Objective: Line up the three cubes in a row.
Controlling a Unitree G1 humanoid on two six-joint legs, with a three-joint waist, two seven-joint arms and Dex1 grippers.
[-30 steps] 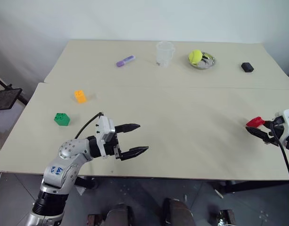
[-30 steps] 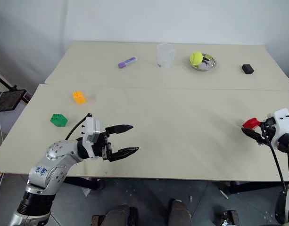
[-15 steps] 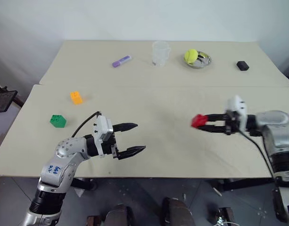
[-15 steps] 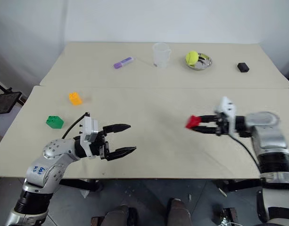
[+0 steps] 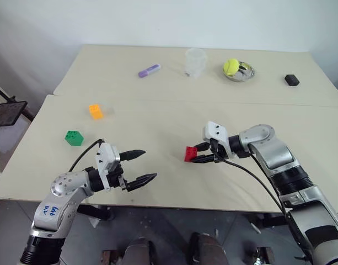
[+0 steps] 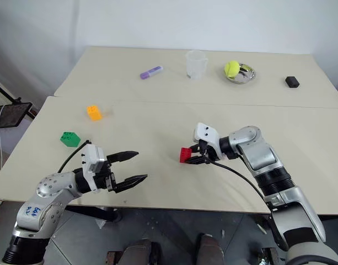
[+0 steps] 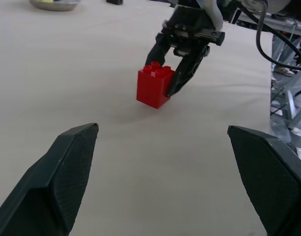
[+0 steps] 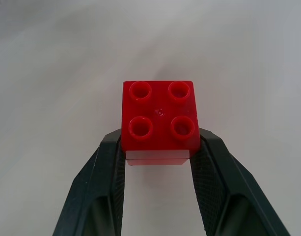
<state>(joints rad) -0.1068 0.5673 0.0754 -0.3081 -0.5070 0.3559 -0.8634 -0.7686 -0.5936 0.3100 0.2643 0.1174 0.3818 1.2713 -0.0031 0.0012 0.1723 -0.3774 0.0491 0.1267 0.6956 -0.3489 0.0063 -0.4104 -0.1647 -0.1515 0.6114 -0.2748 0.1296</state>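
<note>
My right gripper (image 5: 197, 156) is clamped on the red cube (image 5: 190, 154), both black fingers (image 8: 109, 169) pressed flat against its sides, studs facing up. A second ago this hand was out at the table's right edge with the cube just pinched; now it has swept across to the middle of the near table (image 5: 157, 121), and the cube sits low over the surface, though I cannot tell whether it touches. My left gripper (image 5: 137, 168) hangs wide open and empty near the front edge, drifted a little to the left, its fingers aimed toward the red cube. The green cube (image 5: 73, 138) and the orange-yellow cube (image 5: 95, 111) lie on the left part of the table, near each other, well apart from the red one. I judge the red cube is only partway there: no row forms yet.
</note>
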